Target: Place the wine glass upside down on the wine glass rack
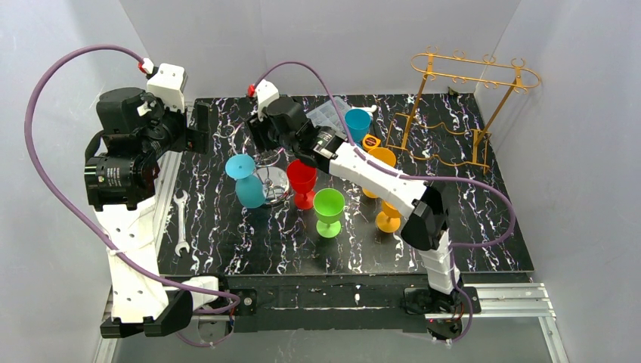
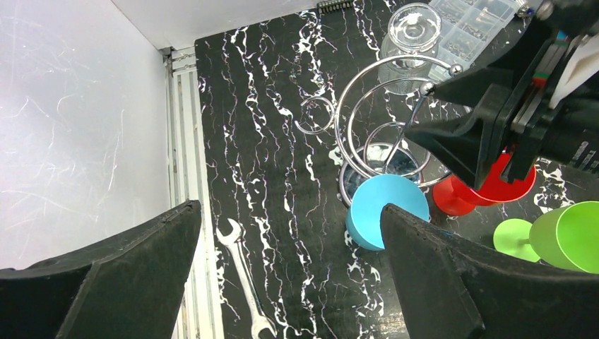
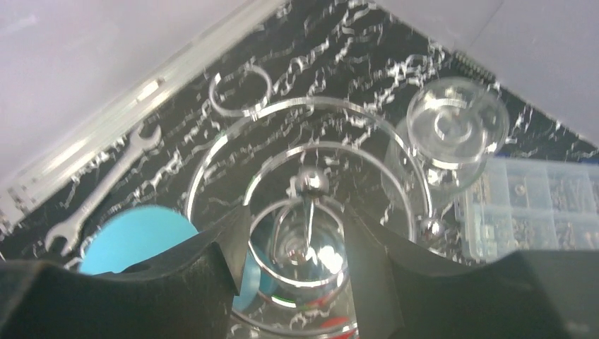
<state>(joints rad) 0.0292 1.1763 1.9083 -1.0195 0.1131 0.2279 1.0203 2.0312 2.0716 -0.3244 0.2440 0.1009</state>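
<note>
Straddles glass (image 3: 304,263) at rack (image 3: 311,182) with right gripper (image 3: 294,240); not yet clamped. Left gripper (image 2: 289,212) gaping. Risks toppling glass by snagging on retreat.

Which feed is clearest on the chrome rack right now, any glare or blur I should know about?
Left wrist: sharp, chrome rack crisp with small glints. Right wrist: soft all over, rings glaring, fingers blurred dark. Top: sharp but small, right arm covers part of the rack.
</note>
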